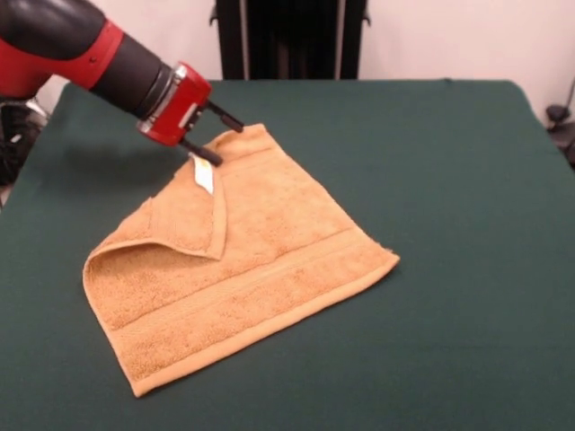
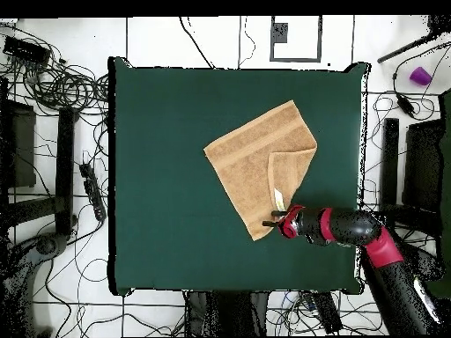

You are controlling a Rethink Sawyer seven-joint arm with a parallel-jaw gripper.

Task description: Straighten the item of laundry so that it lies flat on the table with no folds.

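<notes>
The gripper point(image 1: 214, 136), fingers spread and holding nothing, hovers at the far corner of the towel point(image 1: 260, 278) lying left of centre on the table point(image 1: 449, 180); unfolding cleanly likely means pinching the folded flap's point(image 1: 193, 220) tip and drawing it outward.

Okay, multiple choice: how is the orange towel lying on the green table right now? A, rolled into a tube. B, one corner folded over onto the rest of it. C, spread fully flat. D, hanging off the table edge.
B: one corner of the towel lies folded over on top, white label showing, just by the claw.
</notes>
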